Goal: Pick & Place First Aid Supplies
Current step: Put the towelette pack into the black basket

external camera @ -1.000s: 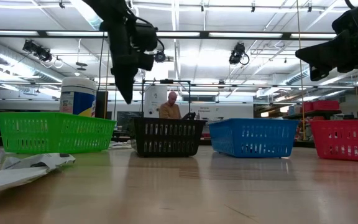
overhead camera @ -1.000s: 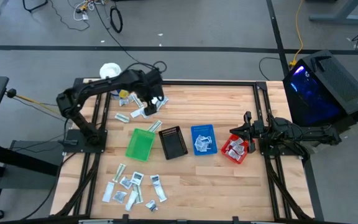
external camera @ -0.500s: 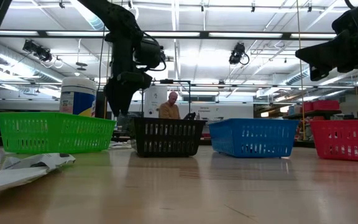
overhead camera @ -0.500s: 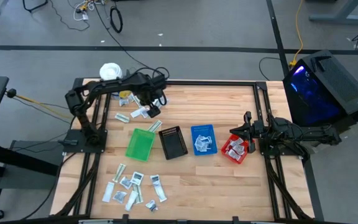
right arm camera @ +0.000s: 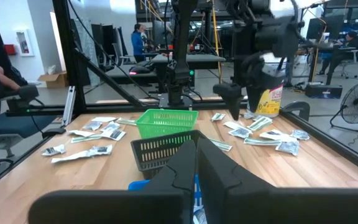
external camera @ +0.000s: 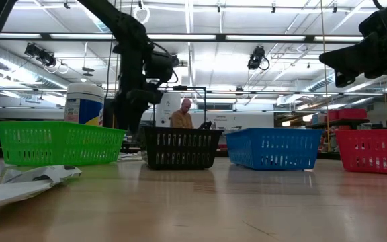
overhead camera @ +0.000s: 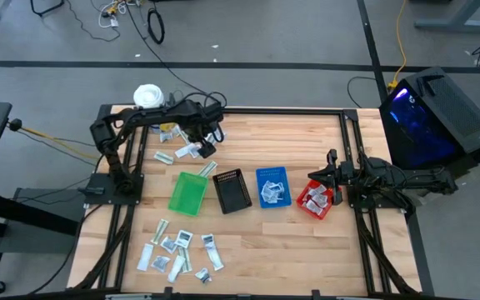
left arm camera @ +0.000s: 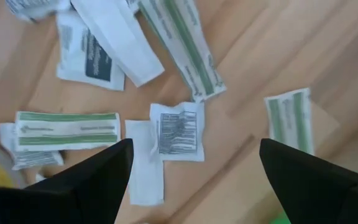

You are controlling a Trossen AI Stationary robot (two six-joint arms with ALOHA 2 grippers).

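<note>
Several first aid supplies, white and green-striped sachets [overhead camera: 173, 143], lie flat on the wood at the table's far left. My left gripper [overhead camera: 198, 143] is open down at the table among them, pointing down. In the left wrist view its gripper [left arm camera: 191, 180] frames a white barcode sachet [left arm camera: 180, 135] and a plain white one [left arm camera: 146, 163] between the two fingers. The low view shows the left gripper [external camera: 127, 124] behind the green bin. More sachets [overhead camera: 177, 250] lie at the near left. My right gripper [right arm camera: 196, 168] waits shut at the table's right edge [overhead camera: 315, 176].
A green bin [overhead camera: 187, 192], black bin [overhead camera: 232, 190], blue bin [overhead camera: 272, 187] and red bin [overhead camera: 318, 200] stand in a row across the middle; the blue and red hold sachets. A white tub [overhead camera: 147, 96] stands at the far left corner. People show beyond the table [external camera: 183, 114].
My left gripper has sunk toward the sachets at the table's far left and rolled about its own axis, staying open. The sachets have not moved.
</note>
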